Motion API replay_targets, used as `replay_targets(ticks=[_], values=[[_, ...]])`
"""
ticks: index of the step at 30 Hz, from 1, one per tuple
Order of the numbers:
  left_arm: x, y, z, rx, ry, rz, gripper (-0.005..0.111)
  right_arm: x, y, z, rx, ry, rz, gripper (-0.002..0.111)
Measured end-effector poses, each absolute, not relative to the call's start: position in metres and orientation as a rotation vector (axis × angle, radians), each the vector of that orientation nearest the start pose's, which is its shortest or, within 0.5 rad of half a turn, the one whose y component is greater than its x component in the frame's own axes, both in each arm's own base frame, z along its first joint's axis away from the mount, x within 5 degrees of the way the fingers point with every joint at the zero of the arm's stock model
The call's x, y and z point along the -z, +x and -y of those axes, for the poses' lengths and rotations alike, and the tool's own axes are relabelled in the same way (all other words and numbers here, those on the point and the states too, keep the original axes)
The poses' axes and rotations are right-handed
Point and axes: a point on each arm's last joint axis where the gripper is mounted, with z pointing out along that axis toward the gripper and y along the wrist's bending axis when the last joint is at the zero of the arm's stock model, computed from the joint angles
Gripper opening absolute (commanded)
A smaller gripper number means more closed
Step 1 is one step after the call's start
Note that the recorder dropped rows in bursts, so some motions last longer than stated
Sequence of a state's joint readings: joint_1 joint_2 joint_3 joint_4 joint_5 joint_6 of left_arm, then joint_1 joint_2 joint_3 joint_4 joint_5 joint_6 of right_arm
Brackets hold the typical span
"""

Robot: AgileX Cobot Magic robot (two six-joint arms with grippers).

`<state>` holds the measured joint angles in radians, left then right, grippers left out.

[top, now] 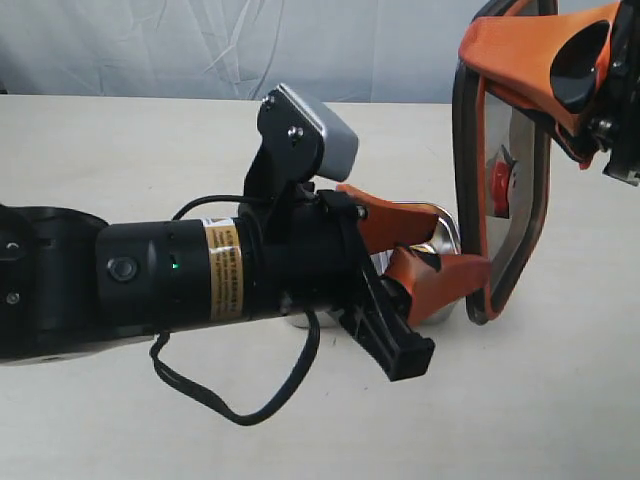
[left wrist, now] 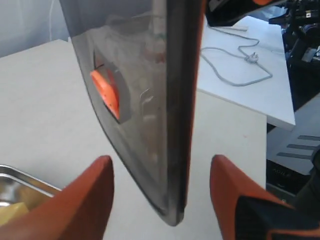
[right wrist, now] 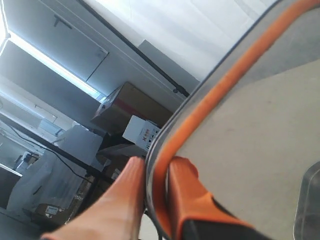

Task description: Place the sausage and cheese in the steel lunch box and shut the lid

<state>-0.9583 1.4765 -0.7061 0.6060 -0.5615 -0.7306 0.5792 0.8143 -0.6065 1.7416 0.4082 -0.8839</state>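
Dark lid [top: 505, 190] hangs upright on edge above table [top: 120, 140], R gripper [right wrist: 156, 187] pinching its top rim. L gripper [left wrist: 160, 192] spread wide, fingers either side of lid's lower edge, over box [top: 447, 232]. Cheese [left wrist: 11, 212] in box.

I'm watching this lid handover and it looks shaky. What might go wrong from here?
1. The right gripper pinches only the rim of the lid, which hangs on edge above the table; it may swing or slip.
2. The left gripper is open astride the lid's lower edge; closing off-centre might twist it.
3. The lunch box is mostly hidden behind the left gripper, so lining up the lid may be hard.
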Motion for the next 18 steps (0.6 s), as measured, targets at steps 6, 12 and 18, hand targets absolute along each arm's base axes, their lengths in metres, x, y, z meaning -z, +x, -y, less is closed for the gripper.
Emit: replay_targets(ticks=[6, 12, 18], values=[[-0.254, 0.147, 0.271, 1.130, 0.931, -1.626, 0.055, -0.341, 0.125, -0.123, -1.387, -0.077, -1.824, -0.001], [-0.251, 0.154, 0.283, 1.142, 0.906, -1.643, 0.052, -0.338, 0.125, -0.128, -1.414, -0.107, -1.845, -0.001], [-0.249, 0.165, 0.296, 1.151, 0.862, -1.664, 0.000, -0.338, 0.124, -0.128, -1.429, -0.127, -1.845, -0.001]])
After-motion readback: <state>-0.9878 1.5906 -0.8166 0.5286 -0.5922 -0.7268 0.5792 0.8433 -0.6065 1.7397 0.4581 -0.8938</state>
